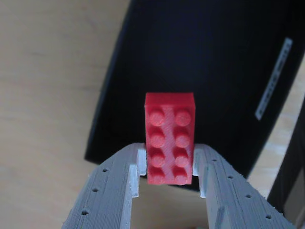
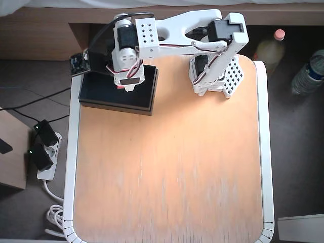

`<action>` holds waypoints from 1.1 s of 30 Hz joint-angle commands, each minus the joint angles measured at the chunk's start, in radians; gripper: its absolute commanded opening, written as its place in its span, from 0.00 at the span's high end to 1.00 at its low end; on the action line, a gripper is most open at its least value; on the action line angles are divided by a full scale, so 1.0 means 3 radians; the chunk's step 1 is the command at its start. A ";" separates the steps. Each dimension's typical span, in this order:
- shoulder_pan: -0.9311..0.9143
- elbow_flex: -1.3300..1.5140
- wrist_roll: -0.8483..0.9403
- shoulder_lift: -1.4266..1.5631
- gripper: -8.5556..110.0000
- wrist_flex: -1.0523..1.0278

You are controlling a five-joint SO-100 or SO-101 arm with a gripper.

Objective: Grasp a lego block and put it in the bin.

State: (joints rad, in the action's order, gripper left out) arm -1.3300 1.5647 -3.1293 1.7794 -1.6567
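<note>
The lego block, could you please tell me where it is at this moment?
In the wrist view the lego block is clamped between the tool's two grey fingers, held above the bin. Overhead, the tool hangs over the bin at the table's upper left.

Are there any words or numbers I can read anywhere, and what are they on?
None can be read.
White label strip by the bin, wrist view: printed, too blurred to read.
Bottles beside the table, overhead view: labels too small.
Lego block in the pincer: no writing visible.
</note>
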 commanded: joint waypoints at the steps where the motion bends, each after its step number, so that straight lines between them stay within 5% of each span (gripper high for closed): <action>1: -0.0128 -0.0450 -0.0005 -0.0118 0.92 0.0266; 25: -0.0276 -0.0389 -0.0148 -0.0685 0.92 0.0849; 33: -0.0276 -0.0399 -0.0189 -0.0649 0.84 0.0849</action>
State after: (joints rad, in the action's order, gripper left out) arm -1.3898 1.5647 -3.1769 1.5539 -1.4235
